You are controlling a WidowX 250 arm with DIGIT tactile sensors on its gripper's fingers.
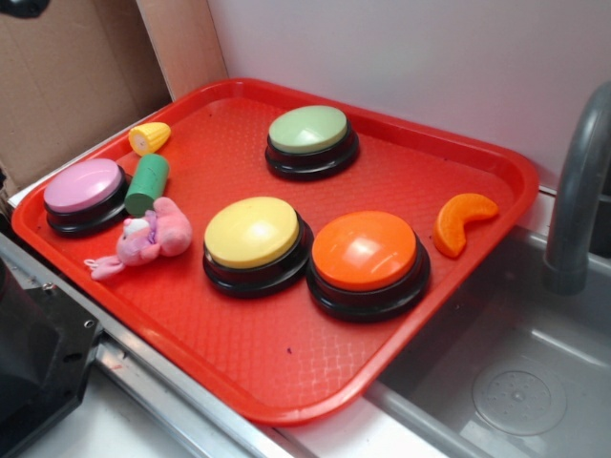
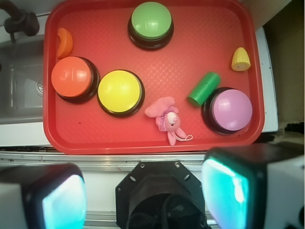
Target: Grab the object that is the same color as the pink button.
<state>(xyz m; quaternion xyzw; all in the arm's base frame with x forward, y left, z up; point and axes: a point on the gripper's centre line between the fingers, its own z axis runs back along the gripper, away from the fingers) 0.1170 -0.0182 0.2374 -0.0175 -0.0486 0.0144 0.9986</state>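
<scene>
Red and textured, a plastic tray [image 1: 286,372] sits on a counter beside a grey sink [image 1: 516,382], with a white wall behind and cardboard at the far left corner. On it, the small pink plush toy [image 1: 148,239] lies on its side near the tray's left front edge, its pale face and thin limbs pointing toward that edge. It lies between the pink button [image 1: 86,191] and the yellow button [image 1: 253,239], close to both, and just in front of a green cylinder [image 1: 146,183] that lies tilted with its far end beside the pink button's dome.

In the wrist view the gripper [image 2: 143,195] hangs well above and outside the tray's near rim, its two fingers [image 2: 228,191] blurred at the lower corners, spread wide apart with nothing between them. The plush toy shows above the gap between the fingers, roughly centred and a little toward the right one, well apart from both.

Farther out, an orange button [image 1: 368,258] touches the yellow one, a green button [image 1: 310,138] stands toward the back, a small yellow corn piece [image 1: 149,137] lies near the back left rim, and an orange slice [image 1: 460,221] lies near the right rim. A grey faucet [image 1: 578,191] rises over the sink.
</scene>
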